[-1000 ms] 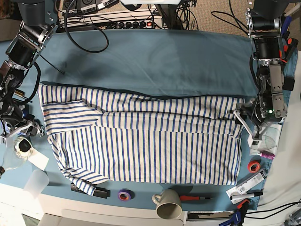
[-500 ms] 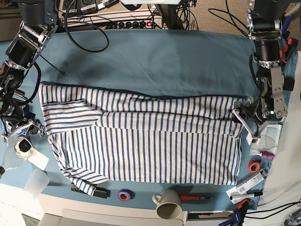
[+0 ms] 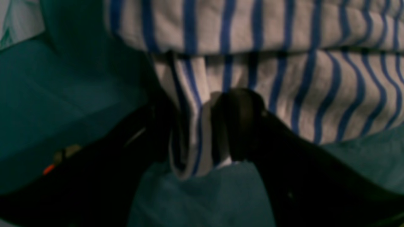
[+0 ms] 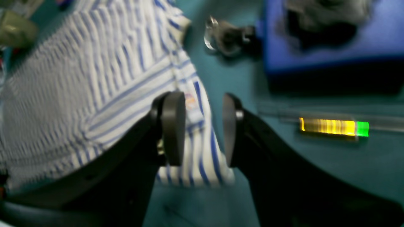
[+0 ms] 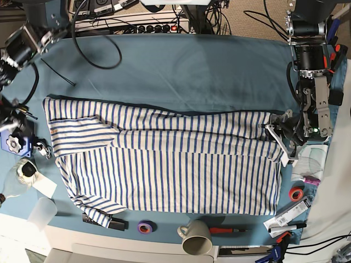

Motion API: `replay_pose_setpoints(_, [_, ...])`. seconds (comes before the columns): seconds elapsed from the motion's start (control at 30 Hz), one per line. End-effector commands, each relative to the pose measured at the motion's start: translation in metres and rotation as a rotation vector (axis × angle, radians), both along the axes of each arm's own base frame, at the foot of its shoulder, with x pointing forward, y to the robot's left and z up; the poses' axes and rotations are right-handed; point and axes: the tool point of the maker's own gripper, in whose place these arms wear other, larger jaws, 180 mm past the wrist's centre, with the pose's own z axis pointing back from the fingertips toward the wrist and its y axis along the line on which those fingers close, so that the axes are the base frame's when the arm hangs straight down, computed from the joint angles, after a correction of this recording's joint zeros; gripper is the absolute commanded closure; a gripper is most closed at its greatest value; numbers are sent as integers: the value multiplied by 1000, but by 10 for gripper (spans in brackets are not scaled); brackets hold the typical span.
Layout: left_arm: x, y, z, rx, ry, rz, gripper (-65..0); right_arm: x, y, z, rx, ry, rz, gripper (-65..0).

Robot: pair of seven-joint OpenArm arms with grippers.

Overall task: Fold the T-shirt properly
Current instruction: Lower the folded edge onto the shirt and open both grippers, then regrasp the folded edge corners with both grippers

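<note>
The teal-blue table cloth (image 5: pixel 181 71) is lying under everything, with the large white T-shirt with thin blue stripes (image 5: pixel 164 164) spread flat across it, stretching from one gripper to the other. The left gripper (image 3: pixel 202 138) is closing around a bunched fold of the shirt's edge, jaws not yet closed on the fabric, the rest of the shirt lying ahead of the fingers. The right gripper (image 4: pixel 199 129) is standing open, its pads high above the table, off to the side of the opposite striped edge, bare cloth beyond its outer pad. A white ceramic mug (image 5: pixel 194 236) and a small purple tape roll (image 5: pixel 145 226) are sitting near the hem. Risk, as a judgement: if the left lifts while the right is not yet gripping, the shirt will drag skewed, and a thin pinch could slip free.
</note>
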Motion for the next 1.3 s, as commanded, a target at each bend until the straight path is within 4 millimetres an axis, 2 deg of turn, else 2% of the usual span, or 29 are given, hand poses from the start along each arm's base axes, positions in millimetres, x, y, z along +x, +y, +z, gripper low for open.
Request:
replay_pose_setpoints(0.0, [-4,10,1,34,19,3,-266,2,-12,20,-38,-58,-11,-204])
replay_pose_setpoints(0.07, [-21,16,-11,76,85,-1,-266,-2,-13,16,-54,-53,-3,-204])
replay_pose_setpoints(0.13, [-28,19,-16,93,111,-1,-266,-1,-14,17,-55,-62,-5,-204])
replay_pose_setpoints(0.2, [-31,16,-12,95,120,-35,-266,2,-14,20,-55,-73,-6,-204])
replay_pose_setpoints(0.33, [-24,10,11,117,47,-94,-266,1,-14,20,-57,-73,-8,-204])
replay_pose_setpoints(0.53, [-25,14,11,128,35,-93,-266,9,-15,26,-71,-123,-18,-204])
replay_pose_setpoints(0.8, [-24,13,11,124,30,-94,-266,44,25,11,-136,-95,110,-204])
replay_pose_setpoints(1.0, [-12,5,26,99,-34,-103,-266,51,54,-14,-158,-7,188,-204])
replay_pose_setpoints(1.13, [-11,5,28,103,-40,-119,-266,48,56,-20,-120,-12,144,-204])
replay_pose_setpoints(1.27, [-10,4,28,103,-45,-120,-266,40,44,-18,-95,-9,99,-204])
